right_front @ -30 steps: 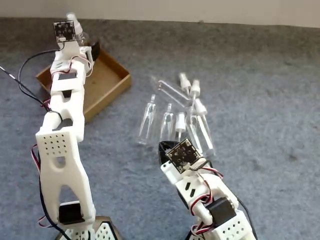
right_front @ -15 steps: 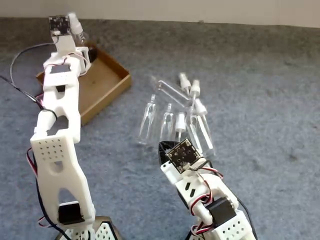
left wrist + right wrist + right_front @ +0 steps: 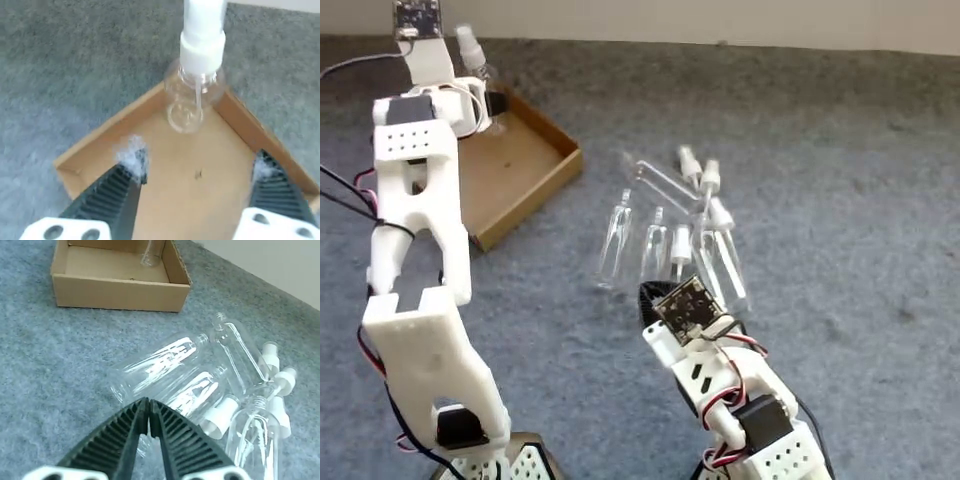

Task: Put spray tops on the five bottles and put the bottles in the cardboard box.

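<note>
Your left claw hangs wide open over the shallow brown cardboard box, where one capped clear plastic bottle stands in the far corner. Your right claw, closed, waits beside the uncapped bottles right of the box; capping one likely comes next.

looks like a hobby robotics bench or small lab, can't tell which. the tabletop is covered in grey carpet-like stuff up to a plain pale wall at its far edge. the white plastic left arm and right arm trail bare wires.
</note>
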`<state>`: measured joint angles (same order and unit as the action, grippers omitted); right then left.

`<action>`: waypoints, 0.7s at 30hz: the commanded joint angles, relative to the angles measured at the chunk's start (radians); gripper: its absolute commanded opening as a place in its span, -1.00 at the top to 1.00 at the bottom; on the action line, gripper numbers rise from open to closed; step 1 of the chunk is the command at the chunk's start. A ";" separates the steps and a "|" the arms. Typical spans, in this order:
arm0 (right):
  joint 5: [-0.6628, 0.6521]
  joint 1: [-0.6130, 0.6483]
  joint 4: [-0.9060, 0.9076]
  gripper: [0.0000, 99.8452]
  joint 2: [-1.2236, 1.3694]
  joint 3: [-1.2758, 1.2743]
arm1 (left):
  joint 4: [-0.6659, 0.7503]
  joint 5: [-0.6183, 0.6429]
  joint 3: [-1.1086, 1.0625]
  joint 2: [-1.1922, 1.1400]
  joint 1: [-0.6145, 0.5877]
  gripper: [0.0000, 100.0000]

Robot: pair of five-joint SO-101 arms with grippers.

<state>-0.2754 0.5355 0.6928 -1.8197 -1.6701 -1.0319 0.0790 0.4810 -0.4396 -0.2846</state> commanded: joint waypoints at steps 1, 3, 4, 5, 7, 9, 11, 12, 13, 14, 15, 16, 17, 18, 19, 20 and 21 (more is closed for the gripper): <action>-0.002 -0.061 -0.002 0.99 -0.018 -0.108 | -0.157 0.006 0.021 0.127 0.022 0.42; -0.002 -0.067 -0.002 0.99 -0.018 -0.110 | -0.233 0.006 0.021 0.154 0.036 0.42; -0.005 -0.068 -0.002 0.99 -0.018 -0.108 | -0.265 0.006 0.021 0.166 0.050 0.42; -0.005 -0.068 -0.002 0.99 -0.018 -0.108 | -0.296 0.006 0.021 0.177 0.062 0.42; -0.006 -0.068 -0.002 0.99 -0.018 -0.108 | -0.354 0.006 0.021 0.197 0.085 0.42; -0.006 -0.068 -0.002 0.99 -0.018 -0.107 | -0.410 0.008 0.021 0.216 0.122 0.42; -0.006 -0.068 -0.002 0.99 -0.018 -0.107 | -0.460 0.011 0.021 0.228 0.157 0.42; -0.006 -0.070 -0.002 0.99 -0.018 -0.107 | -0.482 0.011 0.021 0.234 0.177 0.42; -0.006 -0.076 -0.002 0.99 -0.018 -0.107 | -0.499 0.012 0.022 0.242 0.196 0.42; -0.006 -0.090 -0.007 0.99 -0.018 -0.107 | -0.512 0.012 0.022 0.249 0.214 0.42; -0.006 -0.110 -0.022 0.99 -0.018 -0.107 | -0.526 0.012 0.022 0.257 0.232 0.42; -0.003 -0.136 -0.044 0.99 -0.018 -0.107 | -0.540 0.012 0.022 0.265 0.248 0.42; -0.002 -0.163 -0.059 0.99 -0.018 -0.107 | -0.554 0.012 0.022 0.269 0.265 0.42; 0.000 -0.191 -0.071 0.99 -0.018 -0.108 | -0.568 0.012 0.022 0.271 0.282 0.42; 0.000 -0.211 -0.081 0.99 -0.018 -0.108 | -0.582 0.012 0.022 0.271 0.300 0.42; 0.000 -0.225 -0.088 0.99 -0.018 -0.110 | -0.591 0.012 0.021 0.268 0.321 0.42; 0.000 -0.236 -0.090 0.99 -0.018 -0.110 | -0.598 0.012 0.021 0.266 0.346 0.42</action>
<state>-0.2754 0.3437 0.6452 -1.8197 -1.6701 -1.5996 0.0790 0.4810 -0.2309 -0.0054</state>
